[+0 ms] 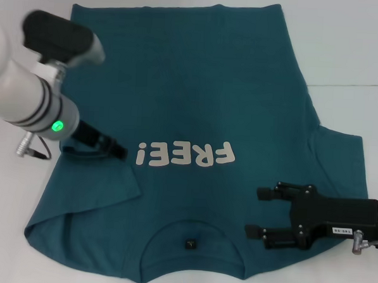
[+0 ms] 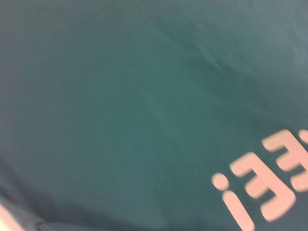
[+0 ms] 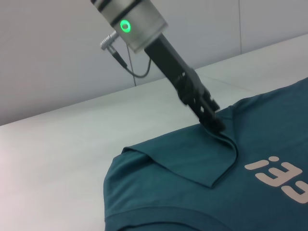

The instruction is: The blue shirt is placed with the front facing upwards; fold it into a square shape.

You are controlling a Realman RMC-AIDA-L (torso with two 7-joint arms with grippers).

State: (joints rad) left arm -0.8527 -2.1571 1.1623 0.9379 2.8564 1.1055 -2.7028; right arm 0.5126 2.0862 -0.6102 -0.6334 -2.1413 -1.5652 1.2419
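- White bench (image 1: 353,42) is seen under everything, with a pale wall behind it.
- The shirt (image 1: 179,84) is spread flat across the middle of the bench, letters up, collar at the near edge.
- The left sleeve has been folded in over the chest.
- The fold's edge is pinched by the left gripper (image 3: 215,123), near the white letters; its fingers are clamped on the cloth.
- The right gripper (image 1: 259,212) is held over the right shoulder, fingers apart, nothing in them.
- If the cloth is let go too early or dragged sideways, the fold could be pulled crooked or bunched up, and no neat square could be made.
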